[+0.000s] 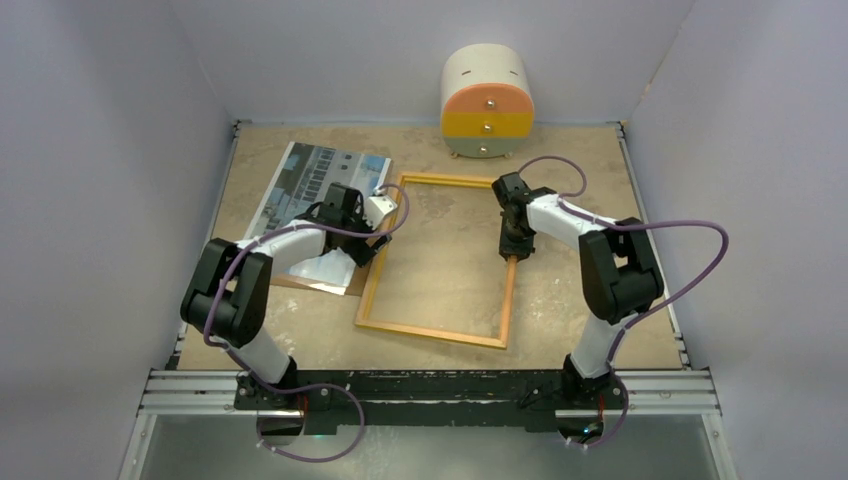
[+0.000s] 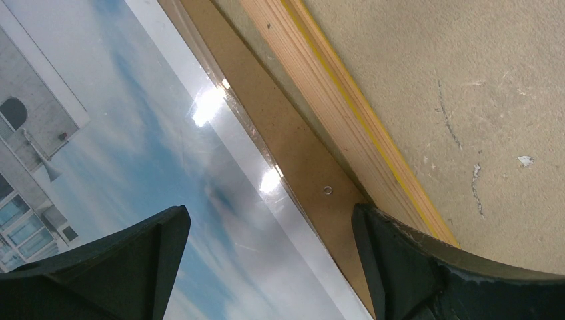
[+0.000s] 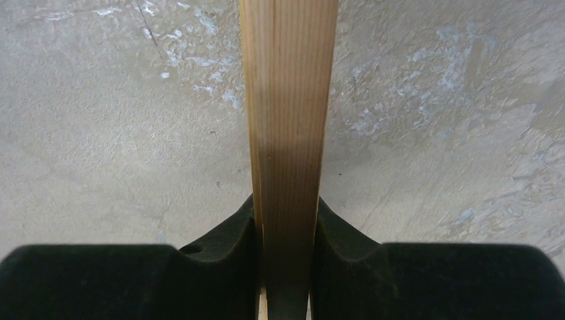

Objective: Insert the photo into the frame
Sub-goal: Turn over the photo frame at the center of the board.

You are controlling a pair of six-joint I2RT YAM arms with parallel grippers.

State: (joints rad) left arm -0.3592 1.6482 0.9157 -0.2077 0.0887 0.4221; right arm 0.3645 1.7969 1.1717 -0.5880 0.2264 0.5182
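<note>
Right tool [image 3: 286,220] pinching the frame [image 3: 290,100] rail
Left tool [image 2: 270,213] hangs wide open, empty, above the photo [image 2: 133,147] and brown board [image 2: 293,160] on the tabletop [image 2: 466,80].

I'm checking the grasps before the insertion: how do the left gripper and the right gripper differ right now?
The left gripper is open, holding nothing; the right gripper is shut on the frame, on its right rail. The left gripper hangs over the photo edge and the brown backing board; the right gripper sits across the frame from it. Both have black fingers.
</note>
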